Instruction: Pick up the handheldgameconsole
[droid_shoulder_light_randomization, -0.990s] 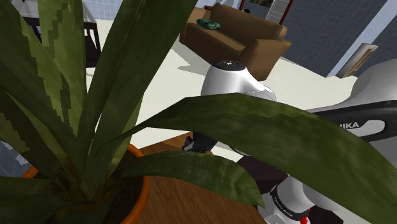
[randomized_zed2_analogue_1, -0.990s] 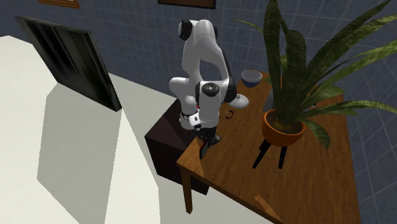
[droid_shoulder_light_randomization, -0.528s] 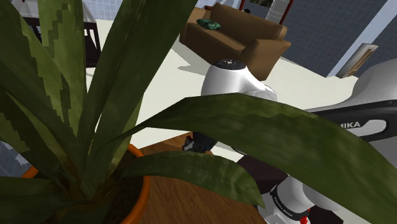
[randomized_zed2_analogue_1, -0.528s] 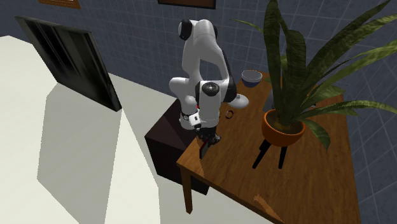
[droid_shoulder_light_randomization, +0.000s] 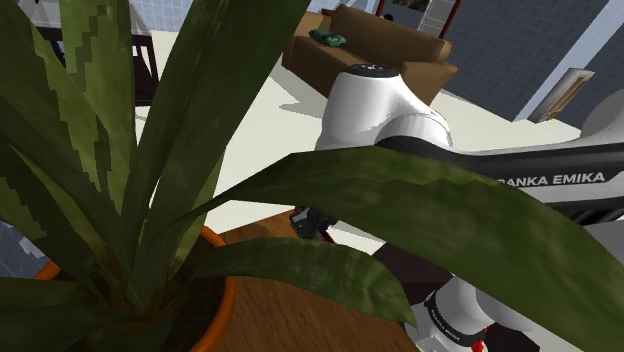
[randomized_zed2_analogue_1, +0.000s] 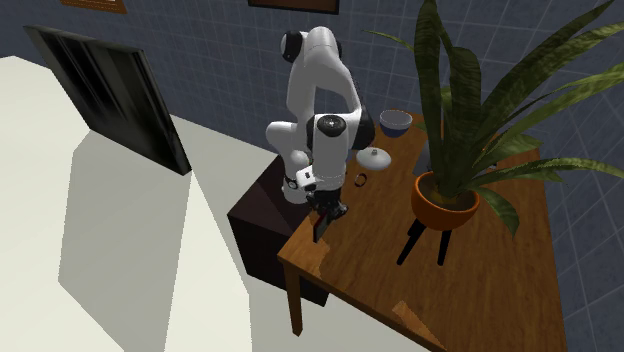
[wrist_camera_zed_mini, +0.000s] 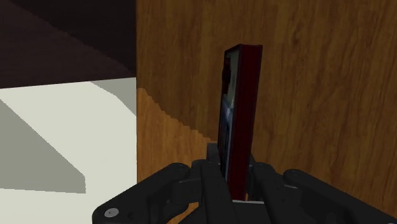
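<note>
Handheld game console (wrist_camera_zed_mini: 238, 108): dark red slab, screen edge on. It sits pinched between the fingers (wrist_camera_zed_mini: 211, 172), which clasp its near end on both flat faces. Its long axis runs straight out from the fingers, away from the hand.

Beyond it is the wooden worktop (wrist_camera_zed_mini: 318, 95), whose edge and the pale floor (wrist_camera_zed_mini: 63, 127) lie just to one side.

In the second exterior view the console (randomized_zed2_analogue_1: 320, 232) hangs nose-down over the worktop's (randomized_zed2_analogue_1: 480, 290) corner. You can't tell if its tip is clear; judge a straight lift, away from the potted plant (randomized_zed2_analogue_1: 445, 200).
</note>
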